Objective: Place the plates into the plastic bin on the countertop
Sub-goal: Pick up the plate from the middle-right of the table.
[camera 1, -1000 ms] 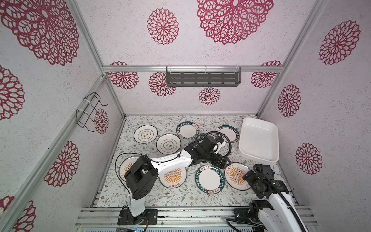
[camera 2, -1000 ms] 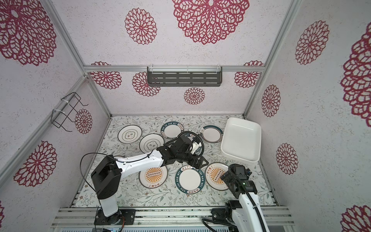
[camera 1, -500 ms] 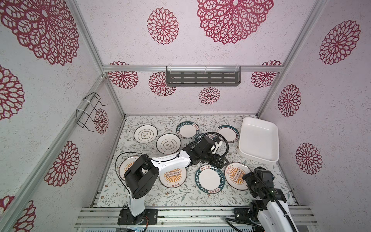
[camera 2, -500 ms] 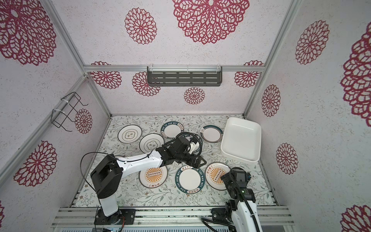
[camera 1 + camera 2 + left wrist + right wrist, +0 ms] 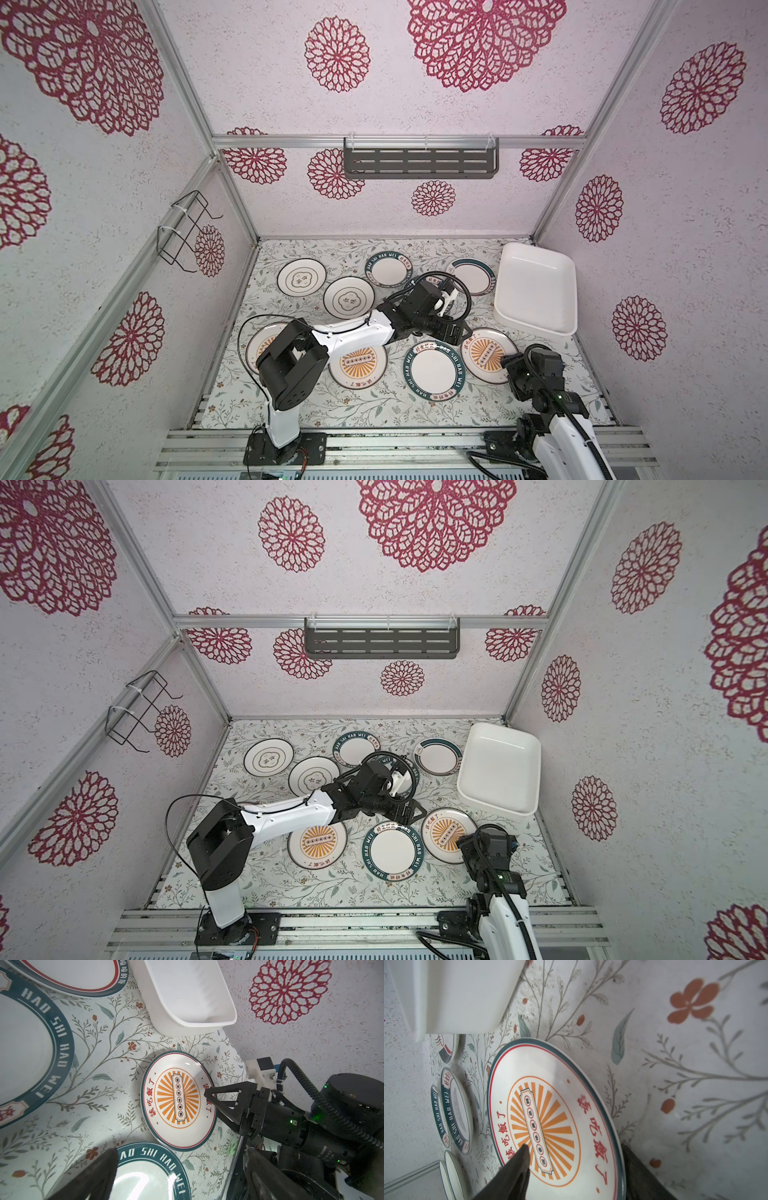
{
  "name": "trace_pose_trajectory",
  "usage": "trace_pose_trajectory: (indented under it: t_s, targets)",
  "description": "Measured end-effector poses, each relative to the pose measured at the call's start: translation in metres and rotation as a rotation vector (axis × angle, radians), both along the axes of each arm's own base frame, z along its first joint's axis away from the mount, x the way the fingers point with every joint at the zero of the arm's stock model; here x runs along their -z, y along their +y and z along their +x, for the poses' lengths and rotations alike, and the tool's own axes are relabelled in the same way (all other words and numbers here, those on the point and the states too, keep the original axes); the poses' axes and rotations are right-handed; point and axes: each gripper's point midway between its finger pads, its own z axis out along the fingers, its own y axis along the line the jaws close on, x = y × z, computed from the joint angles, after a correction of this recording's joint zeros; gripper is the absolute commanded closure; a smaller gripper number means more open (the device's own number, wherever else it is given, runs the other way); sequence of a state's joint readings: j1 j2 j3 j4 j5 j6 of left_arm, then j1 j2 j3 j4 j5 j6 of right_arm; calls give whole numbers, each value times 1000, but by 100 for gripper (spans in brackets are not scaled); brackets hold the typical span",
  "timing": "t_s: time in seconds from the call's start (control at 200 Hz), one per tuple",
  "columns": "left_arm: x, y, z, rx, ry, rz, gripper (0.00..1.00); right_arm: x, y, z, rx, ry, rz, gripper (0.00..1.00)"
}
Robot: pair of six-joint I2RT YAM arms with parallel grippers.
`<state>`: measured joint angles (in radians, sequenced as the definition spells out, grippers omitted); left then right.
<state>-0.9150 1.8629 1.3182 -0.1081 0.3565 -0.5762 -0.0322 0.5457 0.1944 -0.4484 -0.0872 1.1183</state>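
Several plates lie flat on the countertop [image 5: 374, 407]. The white plastic bin [image 5: 536, 286] stands at the back right with nothing in it. My right gripper [image 5: 574, 1147] is open and straddles the near rim of an orange sunburst plate [image 5: 484, 353]. One of its fingers [image 5: 517, 1159] lies just inside the plate's rim, the other is outside the rim. The left wrist view shows the same plate [image 5: 178, 1099] with those jaws at its edge. My left gripper [image 5: 451, 332] hovers wide open and holds nothing, over a teal-rimmed plate [image 5: 149, 1176].
Two dark-ringed plates [image 5: 301, 277] and three teal-rimmed ones [image 5: 388, 269] lie at the back. Other sunburst plates [image 5: 358, 365] lie near the front, one half under the left arm. A dark slotted shelf [image 5: 419, 162] and a wire rack [image 5: 187, 232] hang on the walls.
The right gripper's jaws have drawn closer together around the sunburst plate's rim as the arm settled at its edge. The left arm has barely shifted and stays wide open.
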Motion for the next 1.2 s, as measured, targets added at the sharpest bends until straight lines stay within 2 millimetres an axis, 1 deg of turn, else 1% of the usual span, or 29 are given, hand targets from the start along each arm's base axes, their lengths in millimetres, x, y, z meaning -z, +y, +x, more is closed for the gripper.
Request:
trace_pose_trajectory:
  t_s: [0.11,0.25,0.35,0.46,0.641,0.721,0.816,1.081,1.196]
  targets:
    - [0,1,2,-1,3,-2,3,1,1,-2,-1,8,10,45]
    - [0,3,3,-2,6,-4,3,3,5,-5,-2,14,34,49]
    - [0,3,4,-2,8,-5,3,3,6,-7,4,14,46,56]
    - [-1,3,4,-1,9,-6,3,5,7,-8,12,13,63,58]
    - [-1,3,4,0,10,-7,3,7,8,-8,35,-4,86,65]
    - [-1,3,4,0,11,-7,3,8,8,-9,48,-10,96,72]
    - [-1,3,4,0,11,-7,3,9,8,-9,59,-15,105,76]
    - [2,4,3,-1,14,-4,3,-1,8,-4,68,-74,114,83]
    - [3,5,3,-2,17,-1,3,-2,8,-4,71,-77,117,83]
